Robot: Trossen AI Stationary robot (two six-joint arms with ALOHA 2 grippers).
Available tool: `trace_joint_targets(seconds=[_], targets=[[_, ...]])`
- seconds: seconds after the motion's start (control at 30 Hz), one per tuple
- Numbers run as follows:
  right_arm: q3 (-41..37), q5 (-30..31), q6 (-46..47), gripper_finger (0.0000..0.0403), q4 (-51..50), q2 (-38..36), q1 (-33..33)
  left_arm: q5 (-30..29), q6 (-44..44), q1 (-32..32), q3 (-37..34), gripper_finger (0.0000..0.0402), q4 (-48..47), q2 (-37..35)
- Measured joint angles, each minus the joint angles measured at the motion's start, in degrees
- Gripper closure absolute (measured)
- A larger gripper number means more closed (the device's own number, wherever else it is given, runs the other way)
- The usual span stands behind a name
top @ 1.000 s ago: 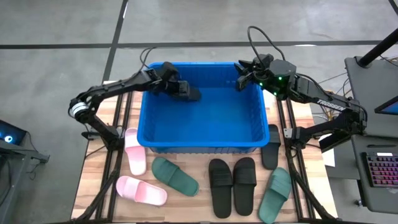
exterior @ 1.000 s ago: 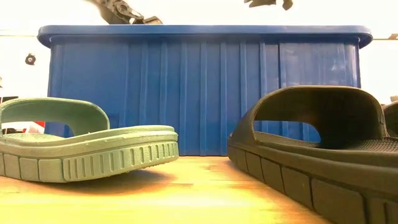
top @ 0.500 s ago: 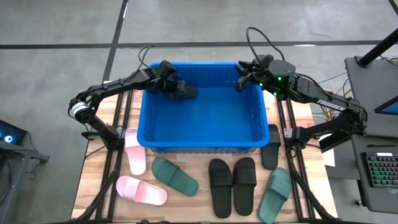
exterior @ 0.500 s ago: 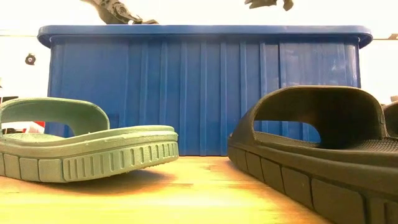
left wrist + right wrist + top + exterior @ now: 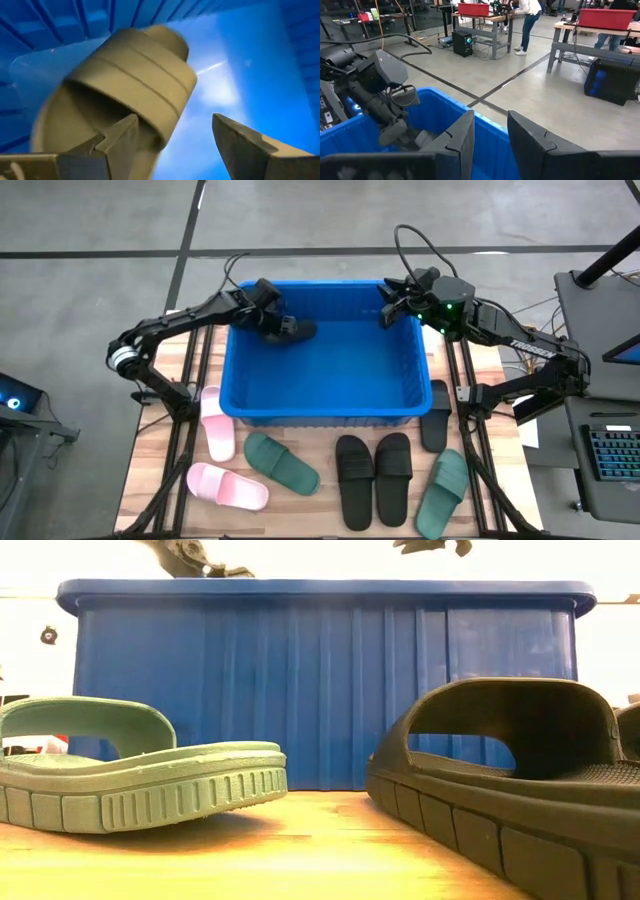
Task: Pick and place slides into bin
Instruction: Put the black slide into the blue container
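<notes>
The blue bin (image 5: 325, 417) stands at the table's far middle. My left gripper (image 5: 270, 320) is open inside its far left corner. Just beyond its fingers (image 5: 122, 135) a black slide (image 5: 130, 85) shows blurred against the bin's wall, its strap toward the camera; the high view has the same black slide (image 5: 295, 330) there. My right gripper (image 5: 388, 305) hovers over the bin's far right corner, and its fingers (image 5: 465, 130) stand a little apart with nothing between them. My left gripper has its fingers apart, slanting down into the bin's far left corner. One finger (image 5: 122, 135) stands in front of the black slide's strap (image 5: 150, 100); I cannot tell whether it touches it.
On the wooden table in front of the bin lie two pink slides (image 5: 216, 423), two green ones (image 5: 281, 463) and three black ones (image 5: 352, 480). In the low view a green slide (image 5: 130, 775) and a black slide (image 5: 500, 780) lie before the bin's wall (image 5: 320, 680).
My left gripper has opened and let go of the black slide, has rolled, and has gone a little toward the bin's far left corner. The slide has come down against that corner.
</notes>
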Motion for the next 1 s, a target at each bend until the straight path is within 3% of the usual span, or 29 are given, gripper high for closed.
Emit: trace_joint_targets(seconds=[0.17,0.53,0.83,1.0], targets=[[0.00,0.00,-0.09,0.0302,0.00,-0.01,0.00,-0.96,1.72,0.09,1.41,0.0165,-5.37,-0.21],[0.00,0.00,-0.17,0.0294,-0.97,-0.01,-0.02,1.12,2.70,-0.21,3.17,0.0165,-5.74,-2.09],[-0.02,0.00,-0.09,0.0306,-1.69,-0.01,-0.02,1.67,3.11,-5.63,3.46,0.0165,-5.69,-2.00],[-0.02,0.00,-0.20,0.0313,-1.67,-0.01,-0.02,3.33,10.68,-8.53,3.55,0.0192,-5.70,-1.82]])
